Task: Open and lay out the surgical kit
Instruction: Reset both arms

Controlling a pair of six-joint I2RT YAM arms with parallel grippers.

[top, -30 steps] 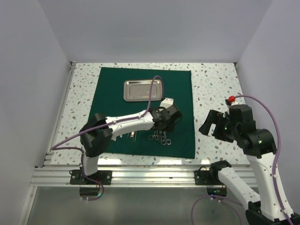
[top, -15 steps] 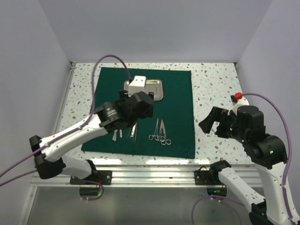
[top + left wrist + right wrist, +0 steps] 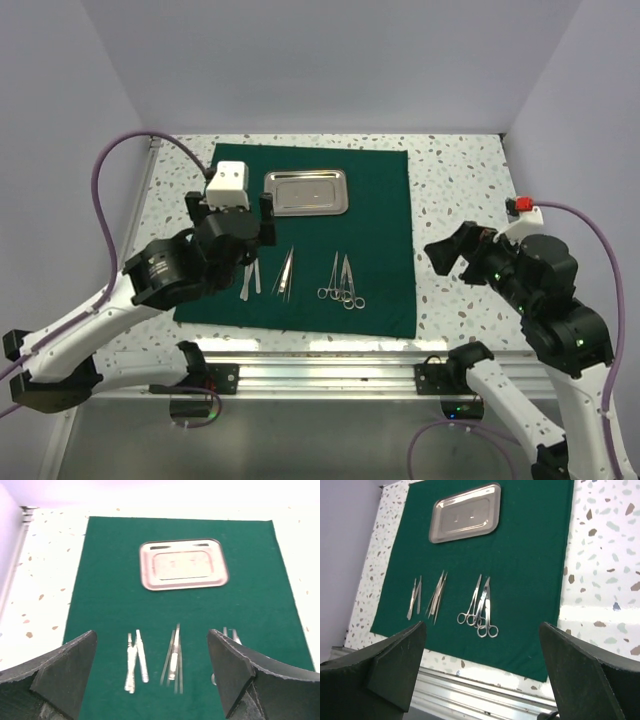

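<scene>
- Kit layout: the dark green cloth lies spread flat on the speckled table. Its near edge is close to the metal rail that runs along the front.
- The steel tray sits on the far part of the cloth, a little left of its middle, with its long side running left to right.
- The instruments lie in a loose row on the near half of the cloth. All run roughly near to far, and all are clear of the tray.
- At the left end of the row are two short silver tools, side by side and very close together. What kind they are cannot be told.
- In the middle is a small bunch of thin tweezers, lying against one another.
- At the right end are the ring-handled instruments, overlapping each other. Their rings point to the near edge and their tips point toward the tray.
- The left gripper hovers over the left part of the cloth, just left of the tray, and in the overhead view it hides part of the short tools. Its jaws stand wide apart with nothing between them, and its wrist camera looks down through the gap at the tray and the row of instruments.
- The right gripper hangs over bare table to the right of the cloth, clear of its edge and facing left toward it. Its jaws are also spread wide and hold nothing.
</scene>
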